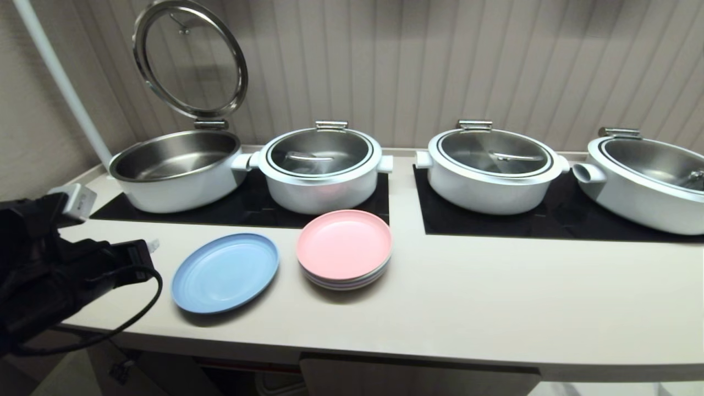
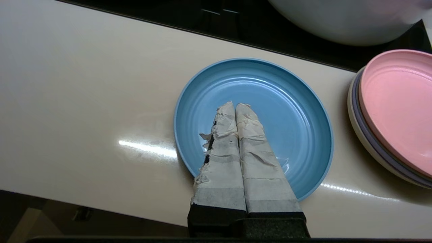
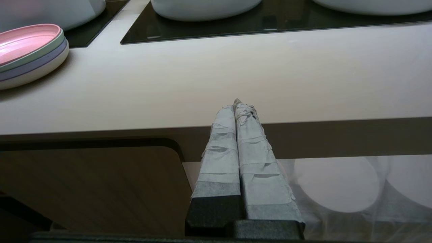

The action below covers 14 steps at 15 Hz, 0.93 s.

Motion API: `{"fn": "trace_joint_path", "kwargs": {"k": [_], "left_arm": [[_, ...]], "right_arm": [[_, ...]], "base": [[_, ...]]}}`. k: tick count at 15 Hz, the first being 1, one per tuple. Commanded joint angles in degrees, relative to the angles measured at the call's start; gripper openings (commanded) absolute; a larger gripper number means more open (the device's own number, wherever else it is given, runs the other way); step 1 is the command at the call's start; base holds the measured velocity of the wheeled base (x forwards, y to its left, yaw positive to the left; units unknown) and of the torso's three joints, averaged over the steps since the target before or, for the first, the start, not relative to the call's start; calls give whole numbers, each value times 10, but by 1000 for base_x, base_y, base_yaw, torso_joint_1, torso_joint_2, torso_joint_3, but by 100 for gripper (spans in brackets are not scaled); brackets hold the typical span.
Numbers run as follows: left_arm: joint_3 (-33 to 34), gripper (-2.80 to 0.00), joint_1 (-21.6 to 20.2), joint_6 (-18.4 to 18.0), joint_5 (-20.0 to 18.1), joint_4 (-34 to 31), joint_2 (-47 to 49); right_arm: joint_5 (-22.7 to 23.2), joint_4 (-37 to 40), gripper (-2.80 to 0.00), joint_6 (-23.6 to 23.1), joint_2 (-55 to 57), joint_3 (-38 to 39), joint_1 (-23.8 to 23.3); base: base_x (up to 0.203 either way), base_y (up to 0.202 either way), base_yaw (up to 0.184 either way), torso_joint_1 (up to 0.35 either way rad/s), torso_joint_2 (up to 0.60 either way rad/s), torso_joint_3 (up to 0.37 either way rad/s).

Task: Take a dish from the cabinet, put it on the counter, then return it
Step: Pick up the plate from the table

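While the dish lies flat on the counter, near the front edge and just beside the stack of pastel plates, the entry stands as follows.

Dish: light blue, shallow, raised rim, upright, empty. Apart from the stack; just short of the cooktop.

Left gripper: taped fingers pressed together with no gap, nothing between them. In the wrist view they reach over the near rim with the tips above the dish's middle; whether they touch it cannot be told. In the head view the arm sits at the counter's left end, beside the dish.

Right gripper: closed likewise, empty, parked below the counter edge in front of the cabinet.

Pots: four white ones at the back on the black glass, the leftmost with its lid raised.

Step in hand, as judged: the dish is set down; the return to the cabinet remains. Closed fingers cannot take a flat plate. To do it well, open the jaws, come at the near rim low and level, slip one finger under the lip and one above, and close firmly on the rim only. A matte plastic plate is light and likely to slide, so approach from the front. Lift a little before drawing back, keeping it level and clear of the stack.
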<state>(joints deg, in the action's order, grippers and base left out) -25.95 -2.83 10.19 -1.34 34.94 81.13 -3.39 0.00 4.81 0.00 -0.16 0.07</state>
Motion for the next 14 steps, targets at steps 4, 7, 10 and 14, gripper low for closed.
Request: {"fn": "trace_joint_path", "kwargs": {"k": [4,7,10,14], "left_arm": [[11,-280,-20,-2,-2,4,-26],[45,-280,-4,-25,-2,3,-69],[52,-280,-3,-32,-2,2,-91],[46,-280,-25,-33,1,2,-106]], "right_arm": [[0,0,-280,0,0,0,0],[0,0,-280,0,0,1,0],[0,0,-280,0,0,0,0],[0,0,-280,0,0,0,0]], "base": [[0,0,0,0,0,0],[0,0,0,0,0,0],[0,0,0,0,0,0],[0,0,0,0,0,0]]}}
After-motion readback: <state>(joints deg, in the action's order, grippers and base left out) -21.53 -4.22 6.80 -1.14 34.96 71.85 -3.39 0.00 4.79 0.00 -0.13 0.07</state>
